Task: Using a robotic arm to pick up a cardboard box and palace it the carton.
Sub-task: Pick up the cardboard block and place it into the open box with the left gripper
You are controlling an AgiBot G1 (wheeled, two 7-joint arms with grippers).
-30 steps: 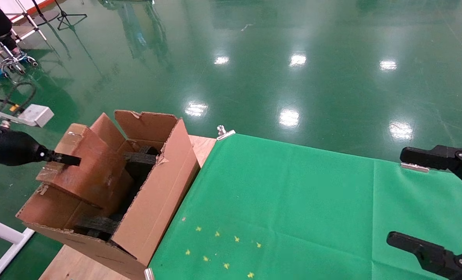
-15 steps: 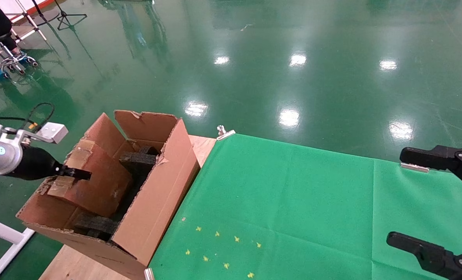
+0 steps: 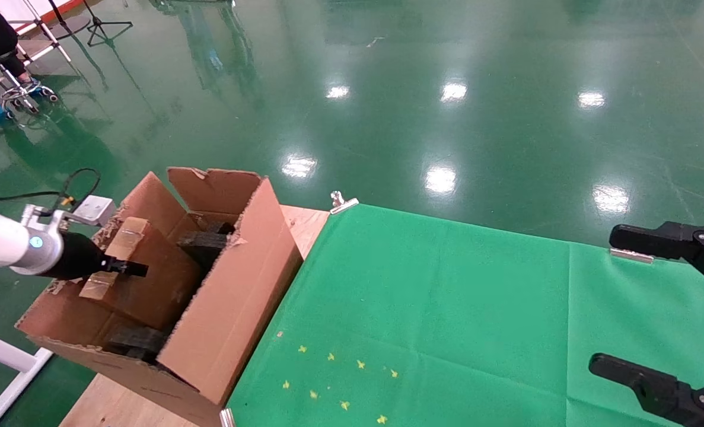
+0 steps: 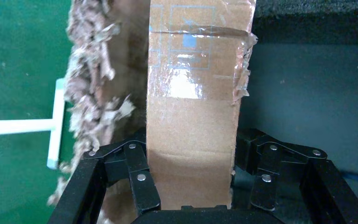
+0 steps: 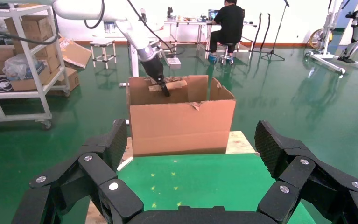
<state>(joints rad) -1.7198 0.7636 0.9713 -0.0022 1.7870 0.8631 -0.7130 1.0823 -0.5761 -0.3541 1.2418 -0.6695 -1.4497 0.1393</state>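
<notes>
- Left gripper [image 3: 127,268] at about 9 o'clock in the head view, jaws pinching the cardboard box [image 3: 150,270] by its narrow edge; box sits partly down inside the carton [image 3: 233,308], against the torn left flap.
- Left wrist view: fingers [image 4: 137,175] clamp both faces of the taped box; ragged flap edge [image 4: 93,93] just beside it.
- Risk: box or finger catches the torn flap while going down, dragging or tipping the carton, which looks light.
- Risk: black foam inserts [image 3: 200,242] near box's 2 o'clock could block it, leaving it wedged or tilted.
- Risk: plain cardboard under the pads, so the grip may slip if the box jams.
- Right gripper [image 3: 672,314] parked at 3–4 o'clock over the green cloth [image 3: 446,308], jaws spread, holding nothing.
</notes>
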